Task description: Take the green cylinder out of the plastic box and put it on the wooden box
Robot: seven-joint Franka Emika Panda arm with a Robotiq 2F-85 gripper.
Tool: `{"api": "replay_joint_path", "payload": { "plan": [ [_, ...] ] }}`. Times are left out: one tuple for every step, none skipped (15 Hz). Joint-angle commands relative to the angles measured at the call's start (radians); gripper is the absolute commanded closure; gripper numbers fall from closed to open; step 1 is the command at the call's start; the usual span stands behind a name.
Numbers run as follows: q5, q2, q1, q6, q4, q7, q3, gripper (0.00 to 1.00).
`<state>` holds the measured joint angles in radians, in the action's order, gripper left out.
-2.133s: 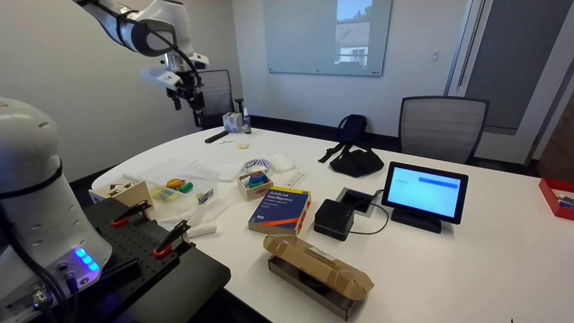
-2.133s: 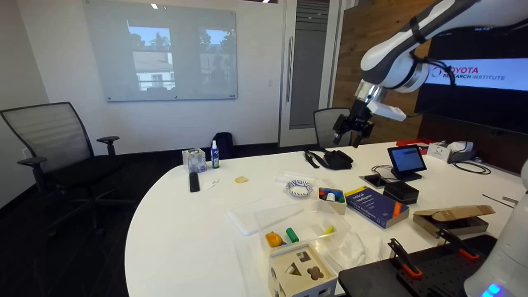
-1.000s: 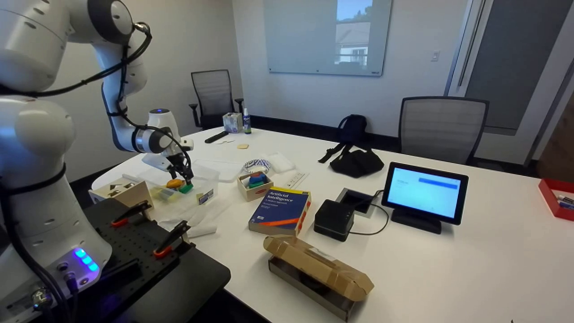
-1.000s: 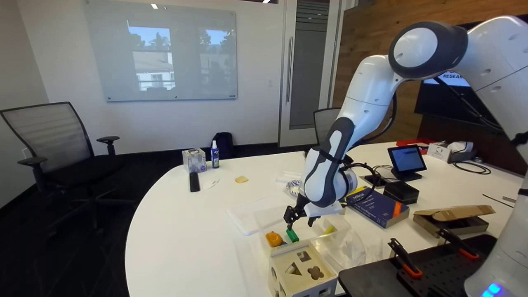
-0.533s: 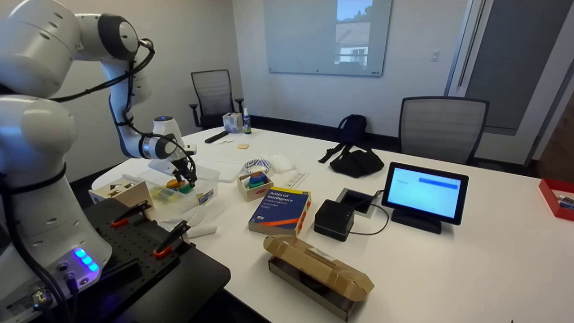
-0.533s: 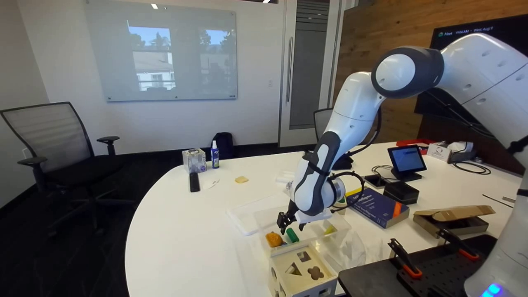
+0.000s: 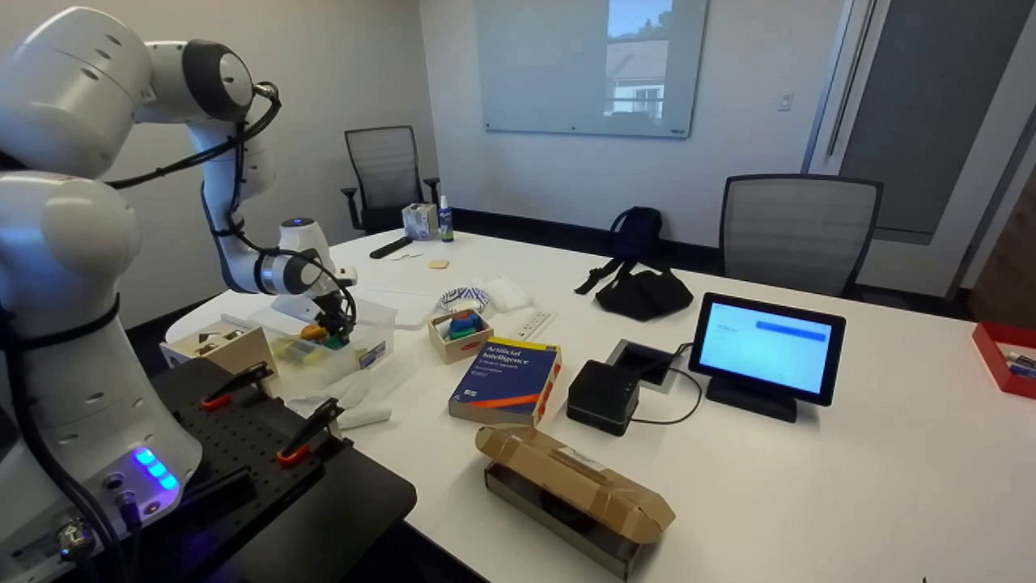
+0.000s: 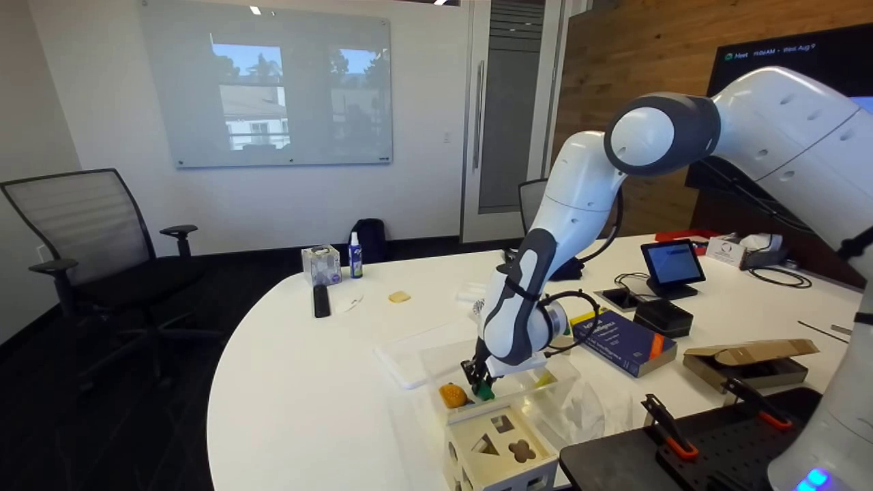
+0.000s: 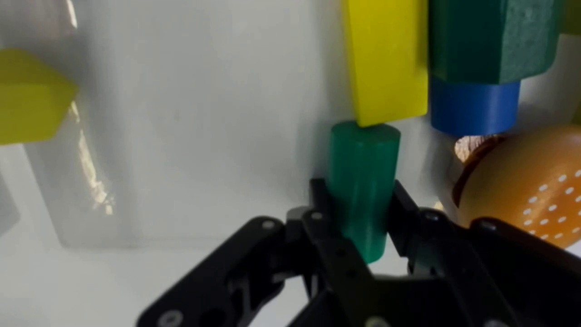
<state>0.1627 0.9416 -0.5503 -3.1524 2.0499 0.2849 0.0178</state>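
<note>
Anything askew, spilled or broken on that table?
Two minor things: the lid of the cardboard box sits slanted and partly open instead of shut, and wrinkled clear plastic lies loose beside the plastic box, maybe leftover packaging. No spill or breakage that I can see.

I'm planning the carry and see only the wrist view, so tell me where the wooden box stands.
Observer: In both exterior views, the wooden box stands close beside the plastic box.
Operator: Describe its top.
Observer: It has shaped holes cut in it.
Operator: Point out another box that I could mistake for it.
Observer: A different open box, with coloured blocks inside, stands beside the blue book.
</note>
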Motion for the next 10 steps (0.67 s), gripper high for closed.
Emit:
{"api": "replay_joint_path", "payload": {
  "plan": [
    [0.013, -0.032, -0.017, 0.070, -0.004, 0.022, 0.010, 0.91],
    [0.010, -0.056, -0.018, 0.102, 0.006, 0.022, 0.013, 0.91],
    [-0.001, -0.097, 0.003, 0.146, 0.028, 0.008, -0.002, 0.91],
    [-0.013, -0.144, 0.020, 0.189, 0.053, -0.004, -0.013, 0.91],
    [-0.028, -0.191, 0.042, 0.233, 0.074, -0.021, -0.026, 0.91],
    [-0.044, -0.251, 0.066, 0.279, 0.101, -0.039, -0.037, 0.91],
    [-0.060, -0.293, 0.086, 0.313, 0.114, -0.049, -0.044, 0.91],
    [-0.068, -0.336, 0.113, 0.346, 0.123, -0.058, -0.058, 0.91],
    [-0.068, -0.376, 0.129, 0.344, 0.133, -0.046, -0.049, 0.91],
    [-0.069, -0.417, 0.139, 0.339, 0.142, -0.018, -0.031, 0.91]
  ]
}}
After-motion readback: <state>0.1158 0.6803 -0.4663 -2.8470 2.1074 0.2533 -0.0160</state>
